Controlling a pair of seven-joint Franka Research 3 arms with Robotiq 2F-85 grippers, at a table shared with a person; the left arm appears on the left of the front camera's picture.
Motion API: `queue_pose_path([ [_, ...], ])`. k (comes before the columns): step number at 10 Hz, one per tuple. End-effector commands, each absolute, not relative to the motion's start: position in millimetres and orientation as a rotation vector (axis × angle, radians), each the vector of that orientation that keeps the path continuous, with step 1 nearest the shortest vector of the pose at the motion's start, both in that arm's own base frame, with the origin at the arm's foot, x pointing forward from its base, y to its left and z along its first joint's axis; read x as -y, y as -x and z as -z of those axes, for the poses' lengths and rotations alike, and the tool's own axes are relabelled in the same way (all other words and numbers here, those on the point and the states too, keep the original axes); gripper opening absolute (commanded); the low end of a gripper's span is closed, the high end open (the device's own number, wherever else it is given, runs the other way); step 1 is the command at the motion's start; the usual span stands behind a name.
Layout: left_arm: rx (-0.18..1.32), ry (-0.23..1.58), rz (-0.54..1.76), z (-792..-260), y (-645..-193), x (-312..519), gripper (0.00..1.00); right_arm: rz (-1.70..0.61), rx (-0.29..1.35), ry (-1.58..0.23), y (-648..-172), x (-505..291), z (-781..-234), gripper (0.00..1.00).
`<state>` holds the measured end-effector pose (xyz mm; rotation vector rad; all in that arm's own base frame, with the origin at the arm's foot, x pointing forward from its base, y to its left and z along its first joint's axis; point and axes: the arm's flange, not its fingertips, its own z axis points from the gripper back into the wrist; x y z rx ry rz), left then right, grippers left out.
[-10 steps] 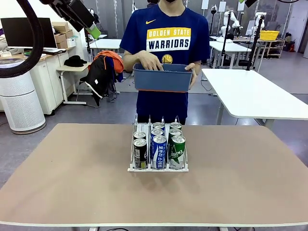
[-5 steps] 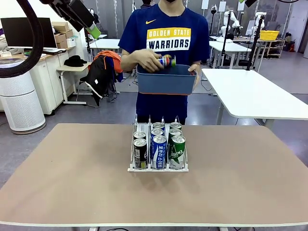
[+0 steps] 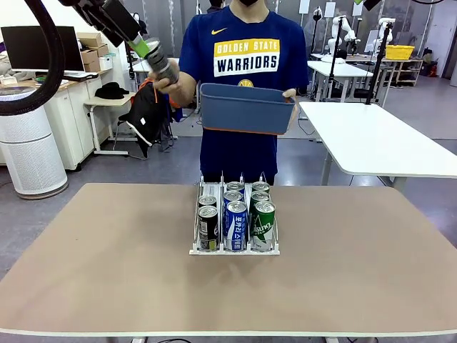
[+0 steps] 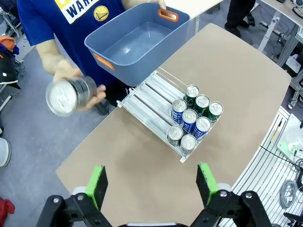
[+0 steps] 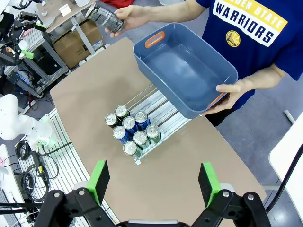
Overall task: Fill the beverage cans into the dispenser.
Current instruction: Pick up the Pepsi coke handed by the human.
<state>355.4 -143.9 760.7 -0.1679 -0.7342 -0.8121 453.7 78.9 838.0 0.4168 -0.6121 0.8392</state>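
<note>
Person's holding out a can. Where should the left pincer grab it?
Likely the free silver end, pads across the round body, coming end-on: the can points its end at the left pincer and the person's hand wraps the far part.

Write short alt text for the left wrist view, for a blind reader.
A person holds out a slim silver-topped metal can in one hand and carries an empty dark blue plastic tub. A white wire dispenser on the brown table holds eight cans; the open left gripper is at the bottom.
</note>
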Motion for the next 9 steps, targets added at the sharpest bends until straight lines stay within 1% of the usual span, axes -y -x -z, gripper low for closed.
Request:
queue_pose_path([
  [1,0.734,0.168,0.819,-760.2,-355.2,143.6,1.0,-0.832,0.607,-0.423,-452.5,-79.6,-837.5,1.0],
  [9,0.734,0.168,0.819,-760.2,-355.2,143.6,1.0,-0.832,0.607,-0.423,-452.5,-79.6,-837.5,1.0],
])
